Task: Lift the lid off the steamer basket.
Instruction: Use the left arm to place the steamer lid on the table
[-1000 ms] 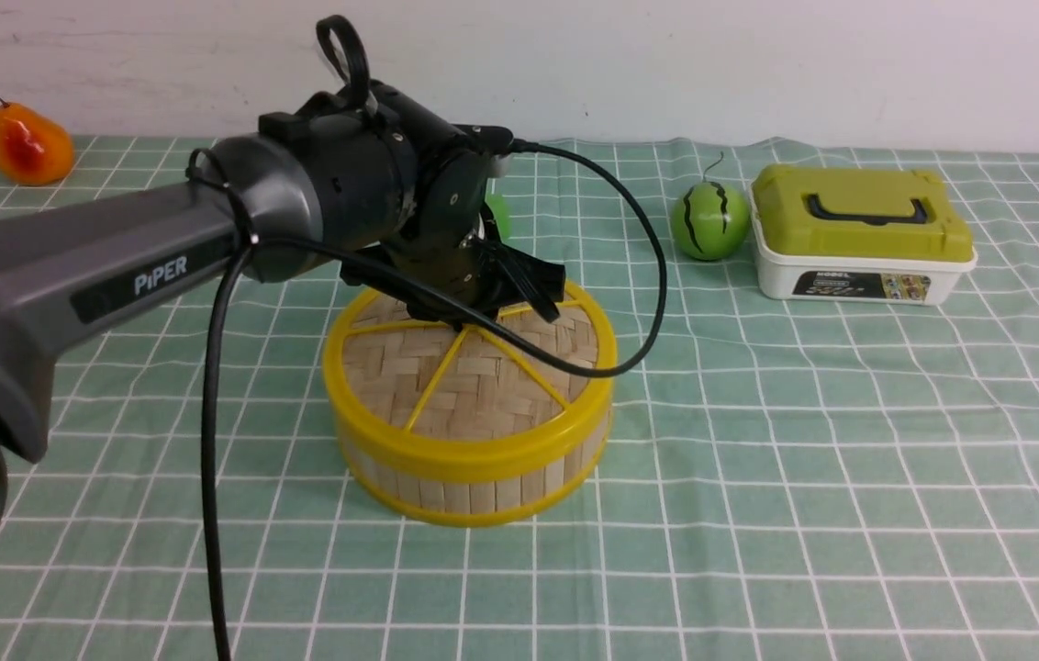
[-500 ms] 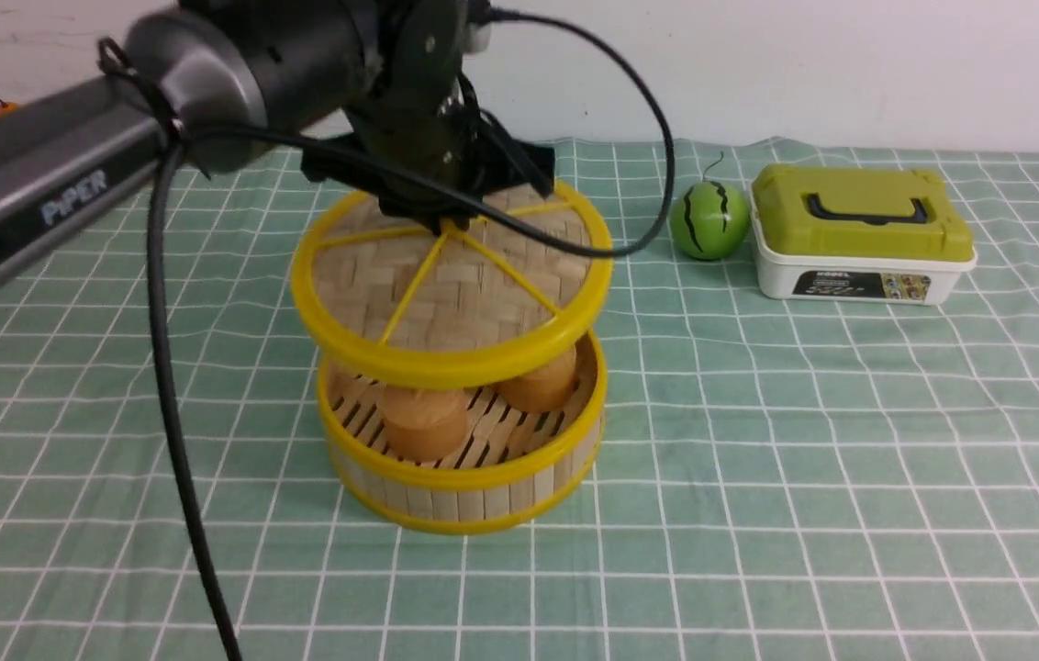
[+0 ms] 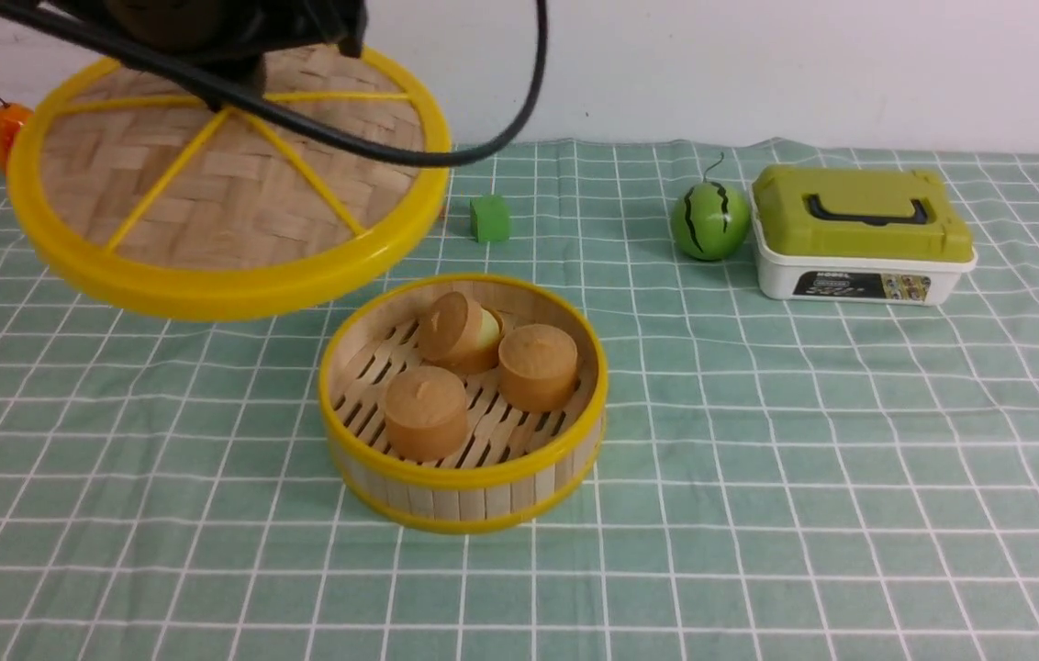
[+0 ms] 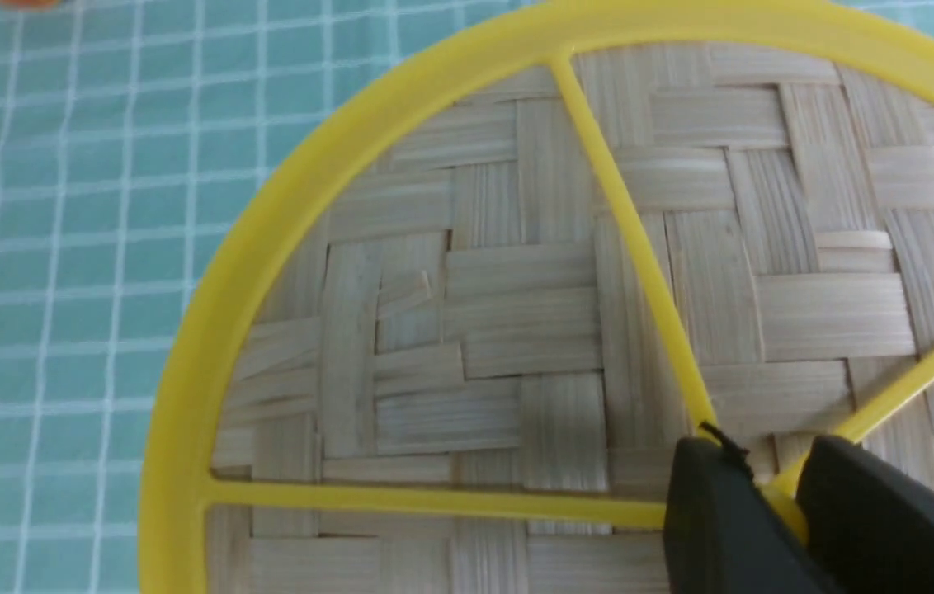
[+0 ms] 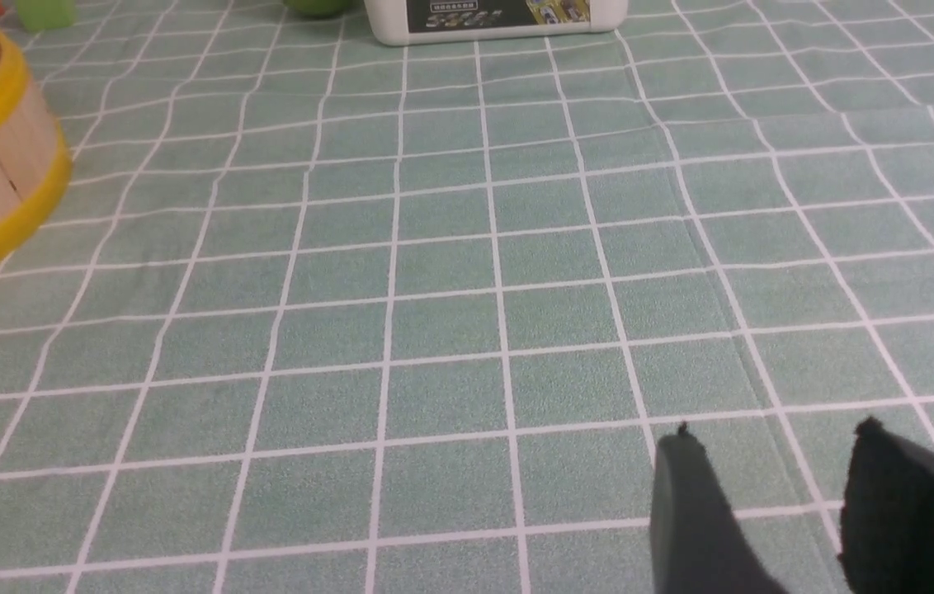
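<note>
One woven lid (image 3: 235, 184) beneath the left hand (image 4: 764, 487), its hub pinched between the fingers.

At the far right, you are seeing printing on the dark label (image 3: 859, 285) that the white box (image 3: 774, 273) is carrying on its near side. Along the top of the label's left part, a short pale word (image 3: 838, 275) is showing in capitals; you are reading it as NOBEL or HOBEL, its first letter staying unclear. Beneath it, a small line and a larger, stylized pale line (image 3: 836, 291) are standing, both too blurred for you to read. The right wrist view is giving you the label's lower part, where the larger pale line is again appearing, its characters remaining illegible to you.
</note>
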`<action>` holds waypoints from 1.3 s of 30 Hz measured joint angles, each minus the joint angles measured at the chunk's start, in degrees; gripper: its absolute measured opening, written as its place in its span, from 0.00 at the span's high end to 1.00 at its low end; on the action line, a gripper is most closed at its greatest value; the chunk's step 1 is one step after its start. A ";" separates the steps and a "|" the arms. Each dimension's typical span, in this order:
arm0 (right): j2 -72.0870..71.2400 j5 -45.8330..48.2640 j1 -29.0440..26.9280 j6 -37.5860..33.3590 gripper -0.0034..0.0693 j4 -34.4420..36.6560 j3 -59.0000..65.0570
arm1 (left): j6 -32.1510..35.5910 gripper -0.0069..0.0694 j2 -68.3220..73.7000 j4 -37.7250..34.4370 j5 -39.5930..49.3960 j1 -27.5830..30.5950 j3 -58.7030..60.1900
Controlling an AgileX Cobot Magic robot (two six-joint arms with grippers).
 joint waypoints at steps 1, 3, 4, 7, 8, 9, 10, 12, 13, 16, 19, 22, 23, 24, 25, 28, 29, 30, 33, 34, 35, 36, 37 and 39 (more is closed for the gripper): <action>0.00 0.00 0.00 0.00 0.62 0.00 0.00 | -0.89 0.77 -0.99 0.00 0.00 1.18 2.63; 0.00 0.00 0.00 0.00 0.62 0.00 0.00 | -3.18 0.77 -1.99 0.14 0.00 3.67 8.32; 0.00 0.00 0.00 0.00 0.62 0.00 0.00 | -4.42 0.77 -2.07 0.20 0.00 4.88 11.42; 0.00 0.00 0.00 0.00 0.62 0.00 0.00 | -7.11 0.77 -1.75 0.26 -0.68 7.44 19.63; 0.00 0.00 0.00 0.00 0.62 0.00 0.00 | -8.11 0.77 -1.57 0.26 -1.89 8.28 23.02; 0.00 0.00 0.00 0.00 0.62 0.00 0.00 | -9.25 0.77 -1.37 0.26 -4.52 9.07 27.45; 0.00 0.00 0.00 0.00 0.62 0.00 0.00 | -9.94 0.77 -1.21 0.26 -6.82 9.55 30.24; 0.00 0.00 0.00 0.00 0.62 0.00 0.00 | -10.65 0.77 -1.15 0.43 -11.68 10.17 34.52; 0.00 0.00 0.00 0.00 0.62 0.00 0.00 | -10.81 0.77 -1.15 0.53 -13.98 10.31 36.08; 0.00 0.00 0.00 0.00 0.62 0.00 0.00 | -10.94 0.77 -1.15 0.98 -20.53 10.36 39.69; 0.00 0.00 0.00 0.00 0.62 0.00 0.00 | -10.98 0.77 -1.03 1.30 -27.92 10.36 41.99; 0.00 0.00 0.00 0.00 0.62 0.00 0.00 | -10.98 0.77 -0.44 2.28 -30.24 10.43 42.34; 0.00 0.00 0.00 0.00 0.62 0.00 0.00 | -10.98 0.77 0.03 2.37 -30.69 10.43 42.34; 0.00 0.00 0.00 0.00 0.62 0.00 0.00 | -10.98 0.77 0.52 2.46 -30.69 10.43 42.34; 0.00 0.00 0.00 0.00 0.62 0.00 0.00 | -10.98 0.77 0.68 2.51 -30.69 10.43 42.34; 0.00 0.00 0.00 0.00 0.62 0.00 0.00 | -10.98 0.75 2.79 2.78 -30.74 10.43 42.34; 0.00 0.00 0.00 0.00 0.62 0.00 0.00 | -10.98 0.73 3.80 2.92 -30.74 10.43 42.34; 0.00 0.00 0.00 0.00 0.62 0.00 0.00 | -10.98 0.71 4.41 3.01 -30.74 10.43 42.34; 0.00 0.00 0.00 0.00 0.62 0.00 0.00 | -11.05 0.61 5.00 3.57 -30.85 10.43 42.43; 0.00 0.00 0.00 0.00 0.62 0.00 0.00 | -11.05 0.59 4.88 3.70 -30.86 10.43 42.43; 0.00 0.00 0.00 0.00 0.62 0.00 0.00 | -11.11 0.56 4.83 4.01 -30.91 10.43 42.43; 0.00 0.00 0.00 0.00 0.62 0.00 0.00 | -11.11 0.53 4.71 4.21 -30.91 10.43 42.43; 0.00 0.00 0.00 0.00 0.62 0.00 0.00 | -11.11 0.51 4.62 4.41 -30.91 10.43 42.43; 0.00 0.00 0.00 0.00 0.62 0.00 0.00 | -11.11 0.47 4.24 4.56 -30.36 10.43 42.43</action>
